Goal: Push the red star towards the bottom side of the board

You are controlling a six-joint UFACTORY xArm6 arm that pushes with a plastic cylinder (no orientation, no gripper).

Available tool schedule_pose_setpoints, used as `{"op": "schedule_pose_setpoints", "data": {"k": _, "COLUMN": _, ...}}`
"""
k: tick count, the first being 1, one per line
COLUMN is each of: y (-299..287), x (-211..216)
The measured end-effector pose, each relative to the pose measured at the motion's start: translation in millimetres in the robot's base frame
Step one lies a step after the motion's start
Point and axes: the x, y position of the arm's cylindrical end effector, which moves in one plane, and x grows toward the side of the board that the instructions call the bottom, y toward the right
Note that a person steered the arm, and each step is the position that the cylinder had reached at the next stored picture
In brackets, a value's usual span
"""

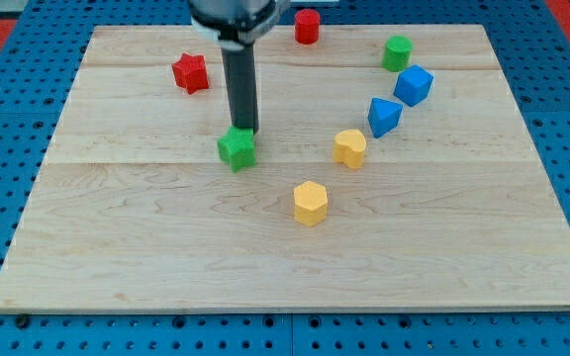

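Note:
The red star (191,73) lies near the board's top left. My dark rod comes down from the view's top, and my tip (244,130) rests just above a green star (237,148), touching or nearly touching its top edge. The tip is to the lower right of the red star, well apart from it.
A red cylinder (307,26) sits at the top edge. A green cylinder (397,52), a blue cube (414,85) and a blue triangular block (383,116) stand at the upper right. A yellow heart (349,147) and a yellow hexagon (310,203) lie near the middle of the wooden board (117,267).

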Motion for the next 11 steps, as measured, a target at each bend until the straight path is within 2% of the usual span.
{"op": "schedule_pose_setpoints", "data": {"k": 2, "y": -12.0, "x": 45.0}}
{"op": "schedule_pose_setpoints", "data": {"k": 3, "y": -13.3, "x": 7.2}}
{"op": "schedule_pose_setpoints", "data": {"k": 5, "y": 28.2, "x": -89.5}}
{"op": "schedule_pose_setpoints", "data": {"k": 6, "y": -20.5, "x": -141.0}}
{"op": "schedule_pose_setpoints", "data": {"k": 7, "y": -74.2, "x": -153.2}}
{"op": "schedule_pose_setpoints", "data": {"k": 8, "y": -104.9, "x": -132.3}}
{"op": "schedule_pose_setpoints", "data": {"k": 9, "y": -97.2, "x": -104.5}}
{"op": "schedule_pose_setpoints", "data": {"k": 10, "y": -80.6, "x": -113.0}}
{"op": "schedule_pose_setpoints", "data": {"k": 11, "y": -75.8, "x": -74.0}}
